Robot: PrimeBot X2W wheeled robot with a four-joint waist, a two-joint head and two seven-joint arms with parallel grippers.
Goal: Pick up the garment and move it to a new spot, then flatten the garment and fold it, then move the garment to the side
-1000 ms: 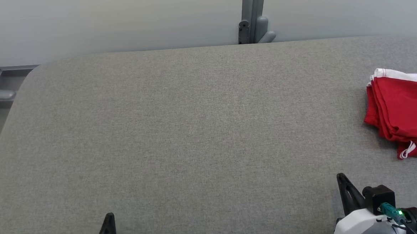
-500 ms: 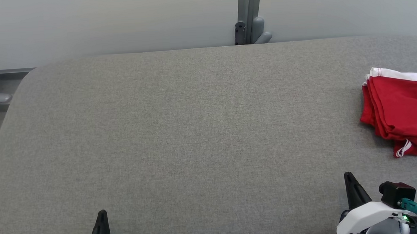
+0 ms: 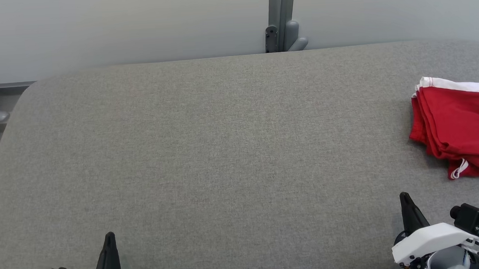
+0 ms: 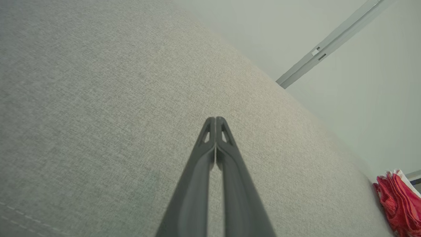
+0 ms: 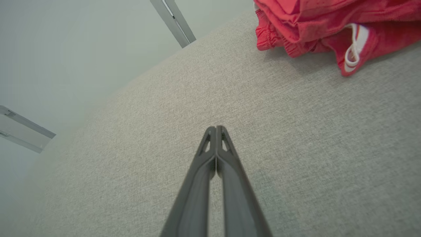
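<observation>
Garment (image 3: pixel 460 131) lies folded, white waistband (image 3: pixel 460 85) farthest; left tool (image 3: pixel 109 236) and right tool (image 3: pixel 404 196) pinched together.

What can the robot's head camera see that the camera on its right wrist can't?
Extra in the head view: the left gripper, and the white band along the red garment's far edge. Extra in the right wrist view: a close look at the right gripper, its two fingers pressed together, shut. In both: the garment with its white cord loop, the grey table, the grey post on the wall.
</observation>
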